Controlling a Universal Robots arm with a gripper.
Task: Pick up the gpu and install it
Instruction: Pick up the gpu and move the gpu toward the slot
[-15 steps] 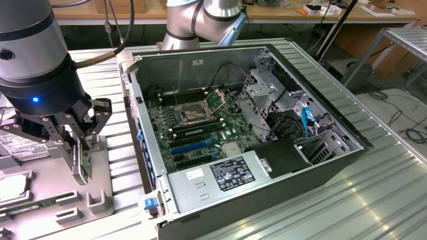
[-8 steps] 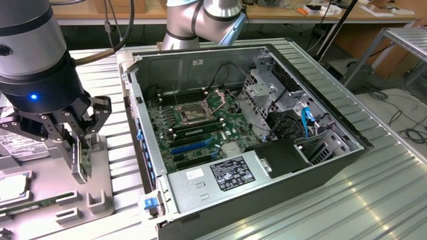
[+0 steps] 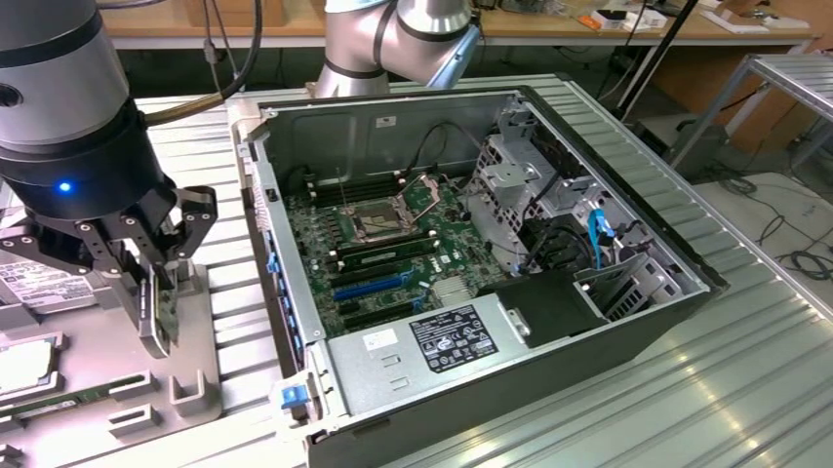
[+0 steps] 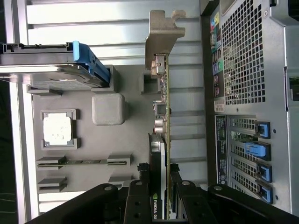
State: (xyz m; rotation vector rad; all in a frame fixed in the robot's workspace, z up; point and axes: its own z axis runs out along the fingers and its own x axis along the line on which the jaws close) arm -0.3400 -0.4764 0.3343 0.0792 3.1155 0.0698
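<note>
The gpu (image 4: 166,121) stands on edge over the grey tray (image 4: 131,140), seen edge-on in the wrist view: thin green board, black face on one side, silver bracket (image 4: 161,35) at the end away from the gripper. In the exterior view the gpu (image 3: 156,327) hangs vertical under the gripper (image 3: 150,283) at the exterior view's left, its lower end close to the tray (image 3: 195,312). Cannot tell if it is clear of the tray's holder.

Gripper (image 4: 159,170) is narrow, with fingers (image 4: 140,191) pressed on both faces of the card, gripping it near the end opposite the bracket.

Also on the tray:
- a hard drive (image 4: 42,70) in a blue-tabbed carrier
- a square CPU (image 4: 58,129) in its pocket
- a RAM stick (image 4: 84,162) on edge in clips

Just beside the tray is the computer case (image 4: 243,56), its rear panel with vent grille and blue slot latches facing the card.

Exterior view: the case (image 3: 651,224) lies open on the slatted metal table (image 3: 729,390), motherboard (image 3: 390,234) exposed, blue expansion slots (image 3: 371,285) bare, power supply (image 3: 430,341) at the near end. The card is outside the case, well apart from the slots.
</note>
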